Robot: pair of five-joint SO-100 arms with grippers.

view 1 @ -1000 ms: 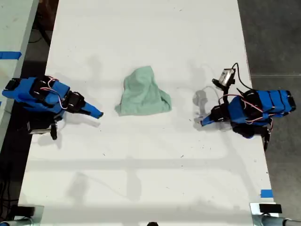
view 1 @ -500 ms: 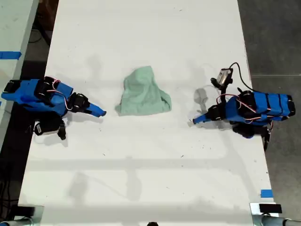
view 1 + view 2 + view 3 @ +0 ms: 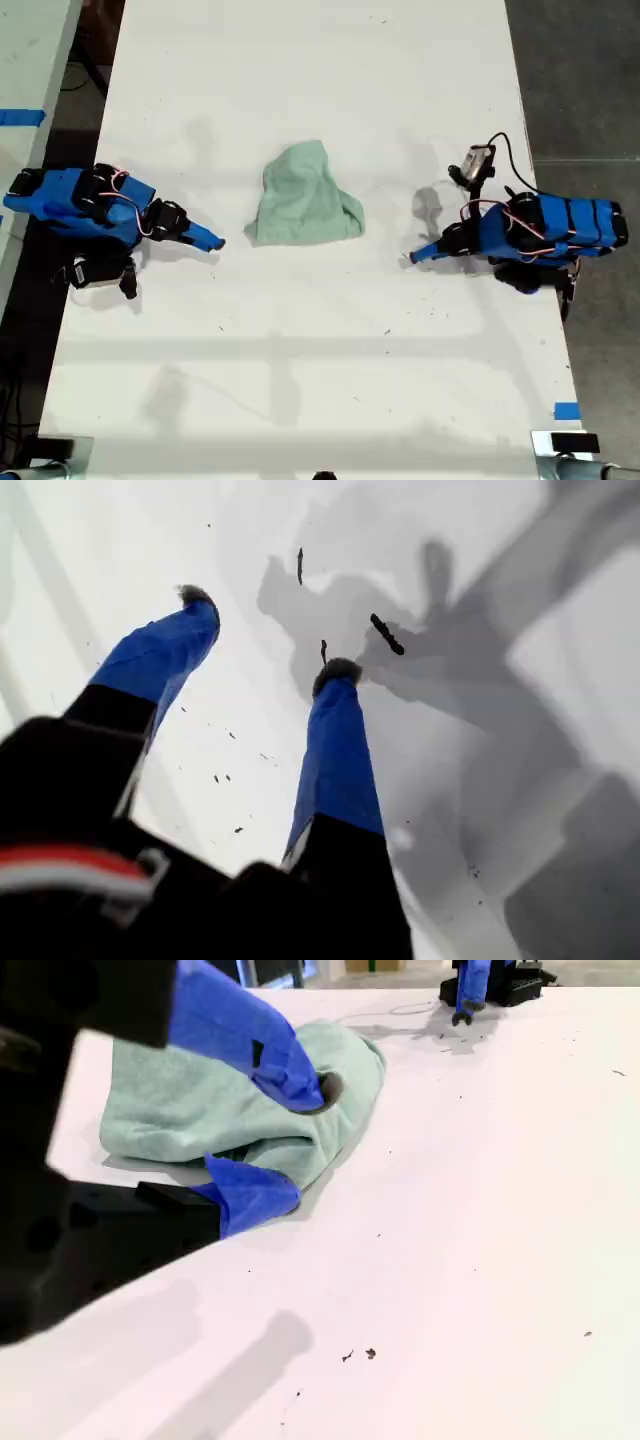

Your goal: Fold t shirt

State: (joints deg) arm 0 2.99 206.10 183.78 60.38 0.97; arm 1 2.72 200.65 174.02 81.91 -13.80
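Mint t shirt [image 3: 303, 198] bunched, apparently between open grippers.

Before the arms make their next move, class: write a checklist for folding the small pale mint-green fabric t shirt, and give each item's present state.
1. T shirt lying flat for folding: not ok, it is bunched in a wrinkled heap.
2. My second gripper open and empty: ok, jaws apart, close to the cloth.
3. My first gripper open and empty: ok, over the bare white table.
4. A gripper touching the cloth: not ok, both are apart from it in the exterior view.
5. Sleeves and hem found: cannot tell.
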